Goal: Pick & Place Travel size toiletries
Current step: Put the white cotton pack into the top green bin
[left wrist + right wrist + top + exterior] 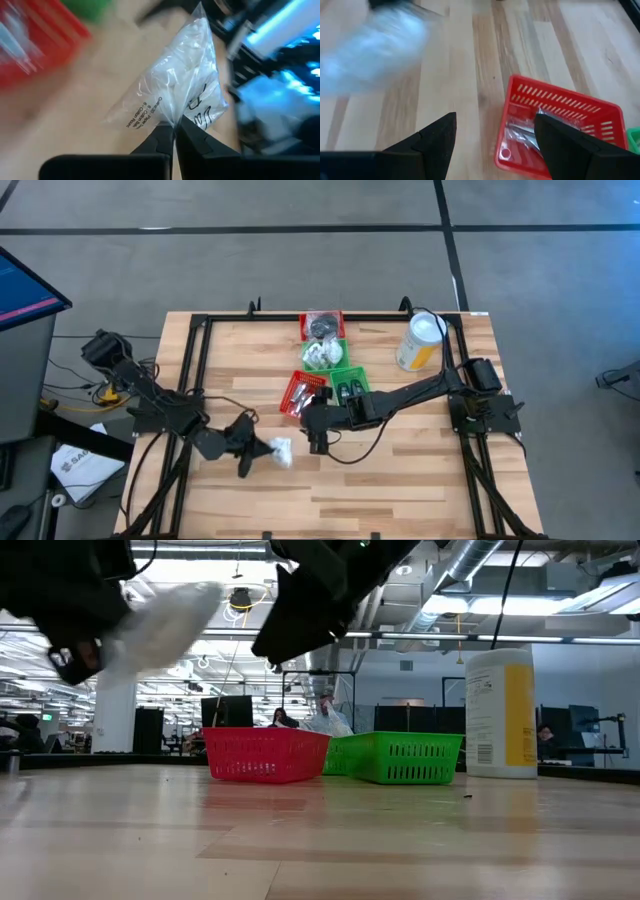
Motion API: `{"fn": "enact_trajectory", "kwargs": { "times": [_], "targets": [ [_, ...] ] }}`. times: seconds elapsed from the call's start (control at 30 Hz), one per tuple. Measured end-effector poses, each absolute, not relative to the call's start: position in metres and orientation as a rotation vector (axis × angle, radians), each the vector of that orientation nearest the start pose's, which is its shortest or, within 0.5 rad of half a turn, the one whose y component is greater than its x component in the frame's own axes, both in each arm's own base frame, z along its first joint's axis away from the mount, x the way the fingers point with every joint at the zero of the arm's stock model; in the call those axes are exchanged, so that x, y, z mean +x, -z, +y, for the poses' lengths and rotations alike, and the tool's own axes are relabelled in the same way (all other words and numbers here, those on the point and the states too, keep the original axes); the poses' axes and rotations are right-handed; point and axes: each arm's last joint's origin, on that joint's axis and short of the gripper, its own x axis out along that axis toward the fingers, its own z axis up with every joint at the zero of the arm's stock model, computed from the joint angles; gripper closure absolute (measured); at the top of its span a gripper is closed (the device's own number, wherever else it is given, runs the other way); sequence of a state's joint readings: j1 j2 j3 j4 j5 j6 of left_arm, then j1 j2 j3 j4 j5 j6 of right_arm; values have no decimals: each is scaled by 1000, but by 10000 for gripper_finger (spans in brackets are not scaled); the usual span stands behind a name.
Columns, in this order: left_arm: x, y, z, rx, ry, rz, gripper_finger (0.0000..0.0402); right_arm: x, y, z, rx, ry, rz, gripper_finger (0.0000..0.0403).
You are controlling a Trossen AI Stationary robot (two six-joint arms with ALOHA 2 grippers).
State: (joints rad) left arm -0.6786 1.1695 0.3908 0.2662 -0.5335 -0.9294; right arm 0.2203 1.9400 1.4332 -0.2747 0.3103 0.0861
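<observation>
My left gripper (262,448) is over the table's near-left part, shut on a clear packet with white contents (281,448), which also shows in the left wrist view (182,85) and, blurred, high in the low view (160,620). My right gripper (318,440) hangs open just right of the packet, near the red basket (303,392). In the right wrist view its fingers (495,120) frame bare wood, with the red basket and its slim silvery sachets (525,132) beside them. More small items fill the other baskets. My left gripper pinches the clear packet between its two fingers at a gathered edge of the film (172,122). The packet sticks out beyond the fingertips and is lifted clear of the table (175,610), tilted.
Four mesh baskets stand from the far edge toward the middle: red (322,325), green (325,355), then red and green side by side. A tall yellow canister with a white lid (420,340) stands far right. Bare wood (400,480) lies along the near side.
</observation>
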Motion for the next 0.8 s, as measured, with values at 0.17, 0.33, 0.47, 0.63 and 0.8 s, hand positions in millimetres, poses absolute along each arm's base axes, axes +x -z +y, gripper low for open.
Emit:
{"fn": "enact_trajectory", "kwargs": {
  "times": [0.17,0.33,0.47,0.63,0.8],
  "targets": [
    [182,-172,-110,-415,-209,362,401,421,-218,82,-45,144,715,148],
    [186,-174,-96,-240,-396,286,401,421,-218,79,10,166,711,148],
    [189,-175,-88,-172,-491,260,401,423,-220,77,46,180,683,148],
    [190,-175,-84,-152,-516,258,401,428,-225,70,71,190,626,148],
    [190,-175,-85,-152,-510,258,401,432,-227,54,89,235,591,148]
  ]
}}
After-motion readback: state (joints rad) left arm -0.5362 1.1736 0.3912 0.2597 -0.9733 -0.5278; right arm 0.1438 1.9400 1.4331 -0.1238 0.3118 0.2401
